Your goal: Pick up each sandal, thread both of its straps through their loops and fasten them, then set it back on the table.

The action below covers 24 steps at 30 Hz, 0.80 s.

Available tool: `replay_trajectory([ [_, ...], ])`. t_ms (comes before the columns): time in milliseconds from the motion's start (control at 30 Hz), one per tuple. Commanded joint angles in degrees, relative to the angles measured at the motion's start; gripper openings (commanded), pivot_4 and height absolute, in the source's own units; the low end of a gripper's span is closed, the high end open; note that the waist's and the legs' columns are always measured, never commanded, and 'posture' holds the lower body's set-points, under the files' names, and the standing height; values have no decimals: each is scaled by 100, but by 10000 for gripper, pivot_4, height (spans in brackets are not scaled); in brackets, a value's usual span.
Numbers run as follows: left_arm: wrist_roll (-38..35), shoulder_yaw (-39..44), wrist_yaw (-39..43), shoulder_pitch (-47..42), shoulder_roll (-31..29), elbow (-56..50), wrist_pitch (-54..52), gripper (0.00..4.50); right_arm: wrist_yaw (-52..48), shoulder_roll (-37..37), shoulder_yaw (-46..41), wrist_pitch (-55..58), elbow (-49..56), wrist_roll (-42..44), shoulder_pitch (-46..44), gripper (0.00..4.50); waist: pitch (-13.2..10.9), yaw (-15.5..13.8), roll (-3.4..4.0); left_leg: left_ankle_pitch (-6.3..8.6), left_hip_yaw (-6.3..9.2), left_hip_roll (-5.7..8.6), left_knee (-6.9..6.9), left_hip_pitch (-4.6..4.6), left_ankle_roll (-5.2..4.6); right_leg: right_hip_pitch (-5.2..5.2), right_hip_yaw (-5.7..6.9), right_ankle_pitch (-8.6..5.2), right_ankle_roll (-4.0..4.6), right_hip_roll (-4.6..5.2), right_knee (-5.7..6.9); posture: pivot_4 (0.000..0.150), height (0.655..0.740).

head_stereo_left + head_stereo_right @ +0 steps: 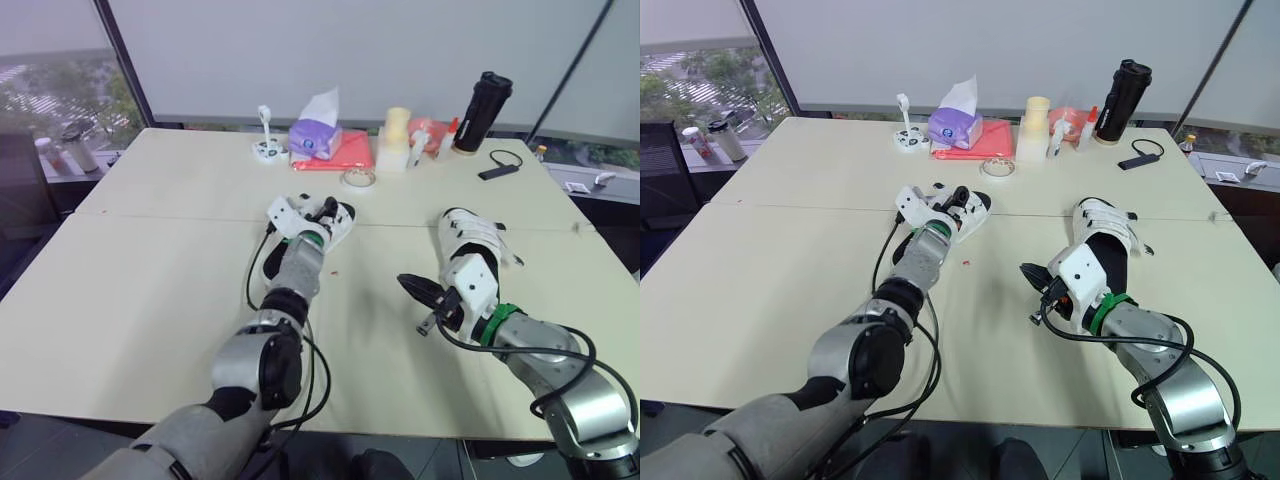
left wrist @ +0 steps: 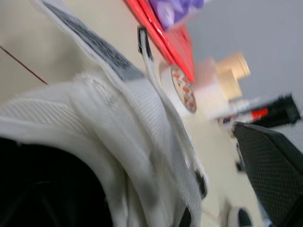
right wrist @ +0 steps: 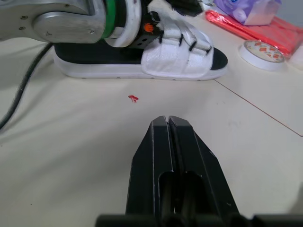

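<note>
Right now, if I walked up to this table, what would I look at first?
Probably the two white shoes on the table: the middle sandal with the left gripper down at it, and the right sandal lying beside the right arm. Then the right gripper, shut and empty, pointing at the middle sandal. At the far edge stand a black bottle and a purple tissue pack.

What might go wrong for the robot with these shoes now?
1. The left claw is right at the white strapped sandal, and the white roll of tape lies close beyond it, so a pull might knock the tape.
2. The right claw is shut over the cream table, with the other white sandal by its wrist. A swing may shove that sandal.
</note>
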State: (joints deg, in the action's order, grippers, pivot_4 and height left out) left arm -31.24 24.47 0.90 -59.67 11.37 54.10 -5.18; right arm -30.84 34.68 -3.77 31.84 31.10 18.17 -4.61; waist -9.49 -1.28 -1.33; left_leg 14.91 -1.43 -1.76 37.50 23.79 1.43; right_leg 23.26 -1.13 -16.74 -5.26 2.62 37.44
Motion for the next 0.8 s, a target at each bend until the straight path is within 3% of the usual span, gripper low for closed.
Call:
replay_trajectory([
  [33,-97,-583,-91,969,217,-1826,-1432,44765,-33,12,-104,-169,29,-33,62,0,2,69,4,-3,4,-2,-5,-3,5,-1,-3,0,0,0,1,1500,7400],
  [167,-458,-1251,-126,2268,-494,-4389,-3382,44765,-83,-9,-112,-220,-42,11,160,0,6,112,11,-24,4,-6,-27,-36,41,-12,-29,0,0,2,12,1500,7400],
  [233,-599,-1372,-111,2597,-732,-5079,-3925,44765,-107,-22,-145,-244,-62,54,203,0,7,102,12,-24,4,-7,-24,-39,42,-11,-31,0,1,1,19,1500,7400],
  [333,-571,-2257,1027,3452,-2180,-6728,-4588,44765,-164,-121,-296,-241,-185,260,250,0,8,184,13,-23,5,-6,-13,-44,40,-10,-33,-1,2,-5,43,1500,7400],
  [433,-759,-2546,1877,4094,-3185,-7787,-4643,44765,-258,-204,-507,-172,-319,552,278,0,7,192,12,-25,5,-7,-20,-49,44,-9,-41,-4,8,-5,54,1500,7400],
  [600,-814,-2399,2916,5072,-4136,-8502,-4216,44765,-564,-182,-695,-112,-557,905,388,0,8,171,14,-25,5,-6,-16,-48,43,-15,-40,-7,12,4,50,1500,7400],
  [800,-958,-1844,2830,5702,-4086,-8534,-4058,44765,-784,-203,-723,-138,-711,1144,573,0,8,188,14,-23,7,-10,-17,-49,40,-14,-39,-9,16,2,51,1500,7400],
])
